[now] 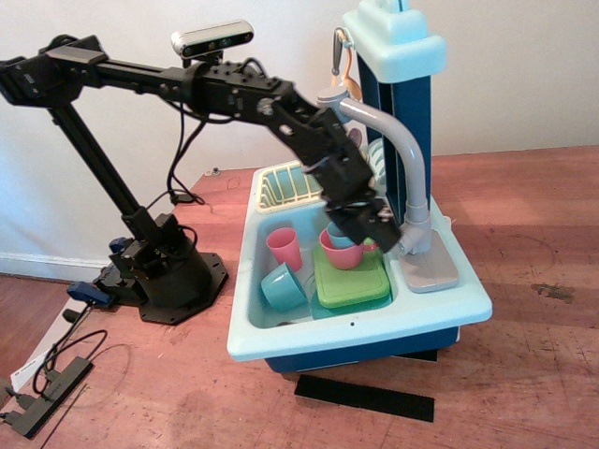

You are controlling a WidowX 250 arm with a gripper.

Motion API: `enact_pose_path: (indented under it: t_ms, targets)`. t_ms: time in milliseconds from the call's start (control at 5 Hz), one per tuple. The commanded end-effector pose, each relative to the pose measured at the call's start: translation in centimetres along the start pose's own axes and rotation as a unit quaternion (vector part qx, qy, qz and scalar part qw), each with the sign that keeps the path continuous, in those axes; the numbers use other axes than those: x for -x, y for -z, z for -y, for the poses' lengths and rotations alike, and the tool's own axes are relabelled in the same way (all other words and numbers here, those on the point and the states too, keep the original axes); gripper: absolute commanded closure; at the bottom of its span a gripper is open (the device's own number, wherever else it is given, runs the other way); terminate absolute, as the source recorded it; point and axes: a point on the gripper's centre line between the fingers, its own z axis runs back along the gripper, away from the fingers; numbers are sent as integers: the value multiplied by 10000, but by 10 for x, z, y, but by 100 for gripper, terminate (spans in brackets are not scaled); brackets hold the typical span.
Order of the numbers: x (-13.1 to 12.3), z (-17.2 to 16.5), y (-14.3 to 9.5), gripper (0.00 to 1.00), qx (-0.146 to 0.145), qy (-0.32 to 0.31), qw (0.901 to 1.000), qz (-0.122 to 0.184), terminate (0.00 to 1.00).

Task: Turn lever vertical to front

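Standing on the wooden floor (pixel 524 374), the toy sink (pixel 281 341) was the largest thing before me — pale blue rim, dark blue tower (pixel 412 103) at its back right. Inside its basin lay a green tray (pixel 351 281), a pink bowl (pixel 339 254) holding a small blue cup (pixel 339 237), a pink cup (pixel 284 247) upright and a teal cup (pixel 281 285) on its side; a yellow dish rack (pixel 290 185) sat behind them. The grey faucet spout (pixel 398 150) arched up from its base (pixel 429 269) on the right ledge.

My gripper (pixel 374 229) hung over the pink bowl, just left of the faucet's foot. I could not tell how my jaws stood; the dark fingers blurred against each other, and nothing showed between them.

The lever (pixel 404 247) — as best I could make out — was the short grey stub low on the faucet base, just right of my fingertips, pointing toward the basin and the front. Whether I touched it was unclear.

I judged the turn to be at or near its finish. The next move called for checking that the lever truly faced front, then lifting clear without snagging the spout or the bowl.
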Motion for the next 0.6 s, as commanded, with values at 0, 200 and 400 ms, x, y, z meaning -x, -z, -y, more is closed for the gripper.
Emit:
enact_pose_path:
  t_ms: [0, 200, 400]
  targets:
    - [29, -52, -41, 0, -339, -420, 9985, 96, 0]
    - [49, -85, -79, 0, -430, -592, 9969, 292, 0]
    - [70, -116, -111, 0, -474, -592, 9966, 334, 0]
